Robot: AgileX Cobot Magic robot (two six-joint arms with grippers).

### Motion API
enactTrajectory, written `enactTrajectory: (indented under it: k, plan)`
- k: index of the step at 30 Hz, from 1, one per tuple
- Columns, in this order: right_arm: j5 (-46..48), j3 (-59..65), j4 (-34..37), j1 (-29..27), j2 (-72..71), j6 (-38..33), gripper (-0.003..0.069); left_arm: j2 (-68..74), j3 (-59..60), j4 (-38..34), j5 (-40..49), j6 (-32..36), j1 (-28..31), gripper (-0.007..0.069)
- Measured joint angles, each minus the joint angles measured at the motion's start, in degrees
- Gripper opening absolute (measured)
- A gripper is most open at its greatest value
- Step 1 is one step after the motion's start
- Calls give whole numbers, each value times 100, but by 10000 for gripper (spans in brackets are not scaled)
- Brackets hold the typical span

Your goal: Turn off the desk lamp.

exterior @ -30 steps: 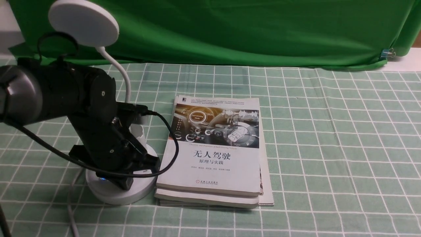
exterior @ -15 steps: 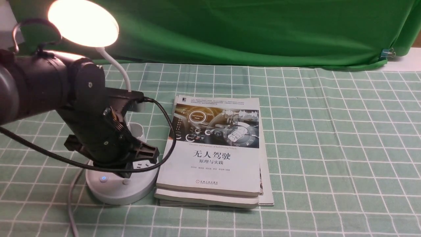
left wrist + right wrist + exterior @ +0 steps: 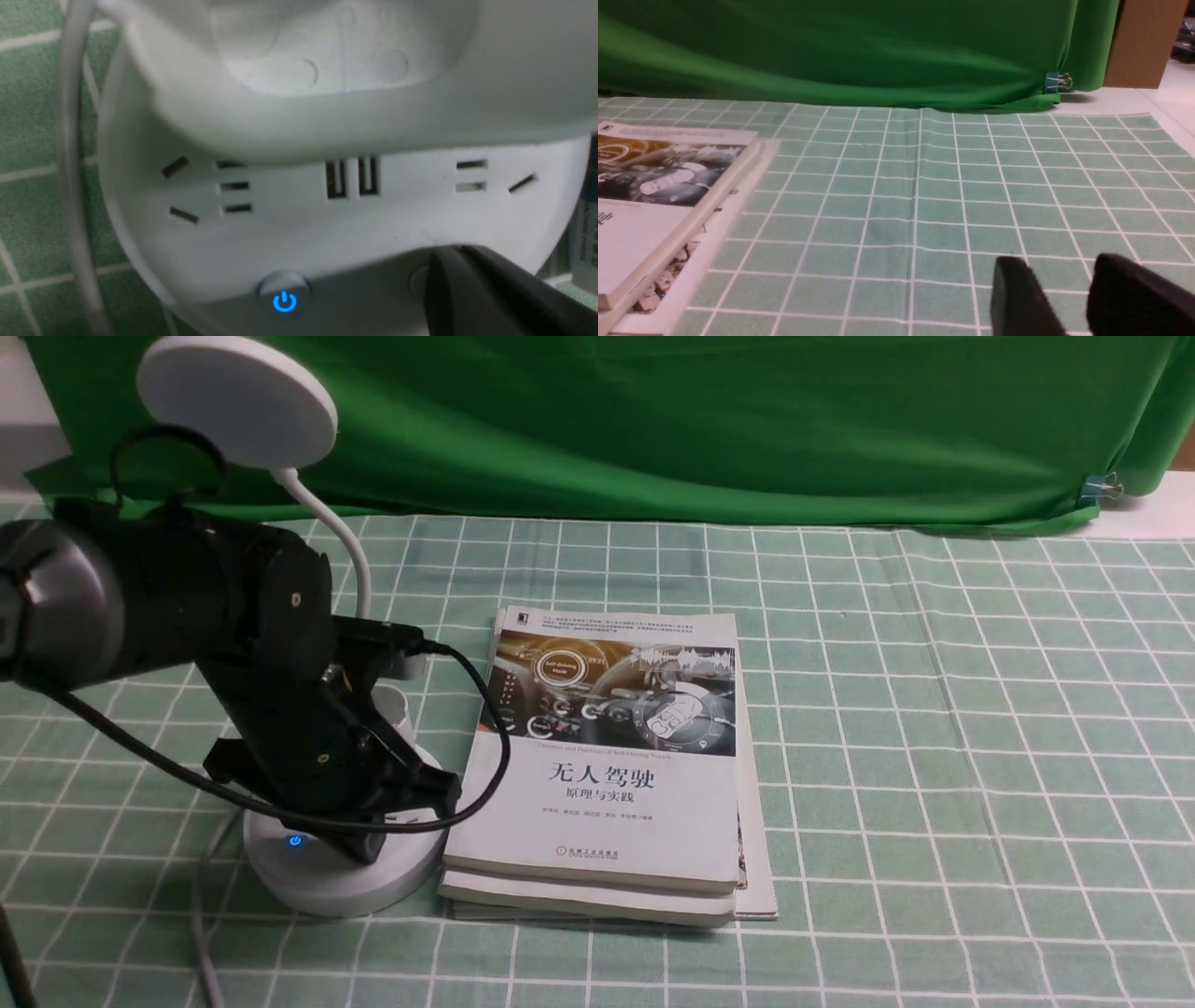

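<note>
Well, the left gripper (image 3: 366, 845), fully shut, is pressing the base of the unlit desk lamp (image 3: 327, 891) at the left edge of the worktop (image 3: 934, 756); it should be lifting straight off, avoiding an extra click.

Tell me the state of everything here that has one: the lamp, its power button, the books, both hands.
Lamp: unlit.
Power button: glowing blue.
Books: closed, stacked.
Left hand: shut, tip down at the base.
Right hand: open, empty.
</note>
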Motion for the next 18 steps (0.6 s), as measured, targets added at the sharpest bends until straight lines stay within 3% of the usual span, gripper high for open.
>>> enactTrajectory:
  k: [9,18]
  plan:
    - [0,0,0,0,0,0,242,-1310,528,-149,92,38,0,1]
    - [0,0,0,0,0,0,242,-4809,2826,-418,-1250,50,0,1]
